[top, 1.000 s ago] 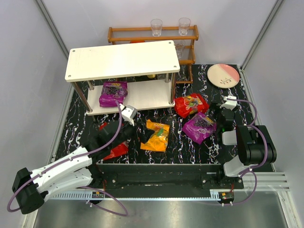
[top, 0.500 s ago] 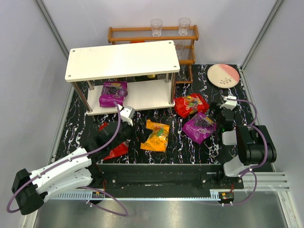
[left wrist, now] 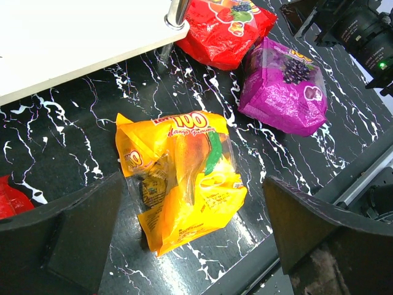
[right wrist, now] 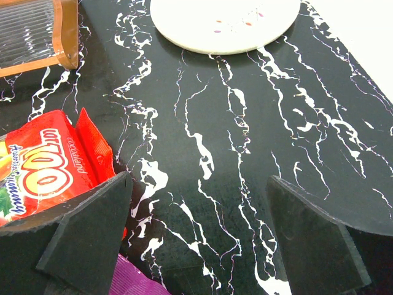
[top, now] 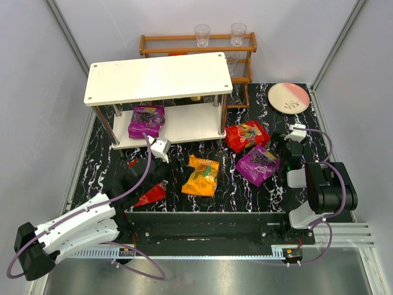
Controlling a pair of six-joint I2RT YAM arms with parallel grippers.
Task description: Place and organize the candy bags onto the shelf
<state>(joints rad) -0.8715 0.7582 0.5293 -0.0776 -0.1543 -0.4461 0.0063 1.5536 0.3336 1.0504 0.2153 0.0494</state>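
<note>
Black marbled table (top: 236, 187) between grey walls (top: 37, 92) holds white shelf (top: 156, 77).

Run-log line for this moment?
shelf: purple bag on lower tier | table: orange bag, left red bag, right red bag, second purple bag | left gripper: open, empty | right gripper: open, empty

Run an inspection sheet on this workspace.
Surface: black marbled table, no spills seen.
Job's things: purple bag on the shelf's lower board; orange bag, red bag, second purple bag and second red bag loose on the table.
Clutter: wooden rack, glasses, plate.
Tools: left tool open, facing the orange bag; right tool open, holding nothing.
Cables: purple cables along both arms.
Surroundings: grey walls.
</note>
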